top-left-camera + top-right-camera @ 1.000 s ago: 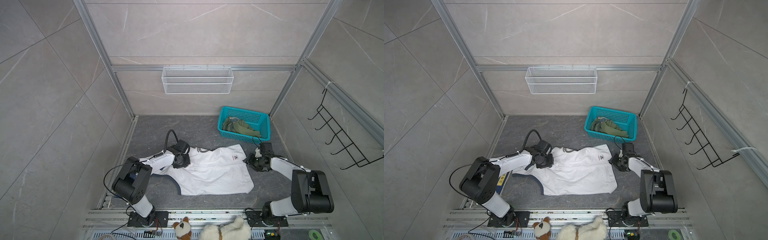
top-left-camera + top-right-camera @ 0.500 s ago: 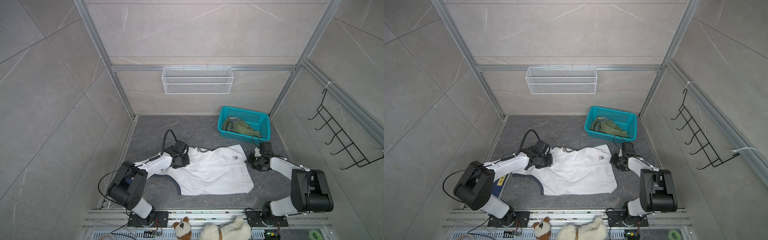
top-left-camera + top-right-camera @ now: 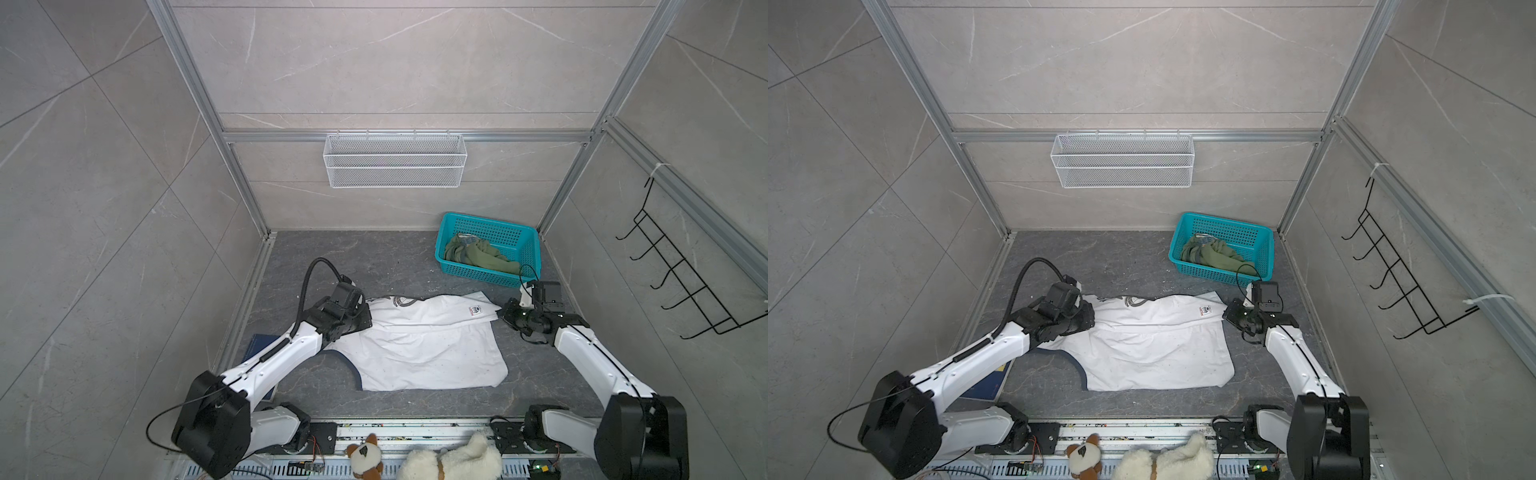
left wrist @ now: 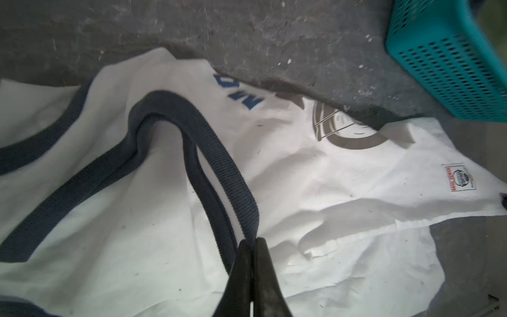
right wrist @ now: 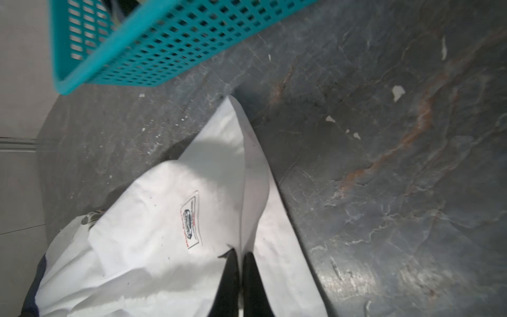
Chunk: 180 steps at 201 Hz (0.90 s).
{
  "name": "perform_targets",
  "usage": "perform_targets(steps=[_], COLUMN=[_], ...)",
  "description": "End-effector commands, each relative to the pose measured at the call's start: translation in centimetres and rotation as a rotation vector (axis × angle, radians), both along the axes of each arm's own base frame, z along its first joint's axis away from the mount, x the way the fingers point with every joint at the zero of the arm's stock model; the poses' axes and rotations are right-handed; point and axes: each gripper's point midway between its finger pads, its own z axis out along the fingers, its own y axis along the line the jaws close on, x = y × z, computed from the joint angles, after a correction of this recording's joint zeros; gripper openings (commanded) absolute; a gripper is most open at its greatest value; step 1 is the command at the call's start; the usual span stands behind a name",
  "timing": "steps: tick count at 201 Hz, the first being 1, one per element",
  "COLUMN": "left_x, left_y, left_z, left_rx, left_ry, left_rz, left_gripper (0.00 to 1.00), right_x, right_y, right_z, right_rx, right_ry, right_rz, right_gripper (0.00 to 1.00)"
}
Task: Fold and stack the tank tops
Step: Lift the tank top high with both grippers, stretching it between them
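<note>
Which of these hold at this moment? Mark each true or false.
1. The left gripper is shut on the navy trim of the white tank top. True.
2. The olive green tank top lies spread flat on the floor. False: it sits bunched inside the teal basket.
3. The right gripper hangs open over the basket. False: it is shut on an edge of the white tank top, down on the floor beside the basket.
4. A white plush toy lies at the front rail between the arm bases. True.
5. The white tank top is already folded into a small square. False: most of it lies open, with only the far edge turned over.
</note>
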Motion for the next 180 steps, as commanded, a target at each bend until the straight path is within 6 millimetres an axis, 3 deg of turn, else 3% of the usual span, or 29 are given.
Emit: perform_targets(steps=[1, 43, 76, 109, 140, 180], left_x=[-0.5, -2.8, -4.9, -7.0, -9.9, -14.4], left_y=[1.5, 4.0, 5.1, 5.5, 6.2, 7.8], left_z=[4.4, 13.2, 20.8, 27.3, 31.7, 35.2], left_rx=[-0.022, -0.055, -0.11, -0.167, -0.22, -0.294], left_ry=[-0.119, -0.303, -0.456, -0.57, -0.658, -0.742], left_rz=[0.037, 0.054, 0.023, -0.034, -0.089, -0.14], left_gripper=[0.0, 0.0, 0.0, 0.0, 0.0, 0.0], right_x=[-1.6, -3.9, -5.9, -8.2, -11.2, -15.9], right_y=[0.2, 1.1, 2.4, 3.6, 4.1, 4.9], right_z=[3.8, 13.8, 23.1, 30.7, 35.6, 40.2], right_rx=[-0.023, -0.012, 0.018, 0.04, 0.018, 0.033], right_ry=[-0.044, -0.26, -0.462, -0.63, -0.751, -0.882], right_rz=[0.029, 0.073, 0.138, 0.2, 0.236, 0.273], right_gripper=[0.0, 0.0, 0.0, 0.0, 0.0, 0.0])
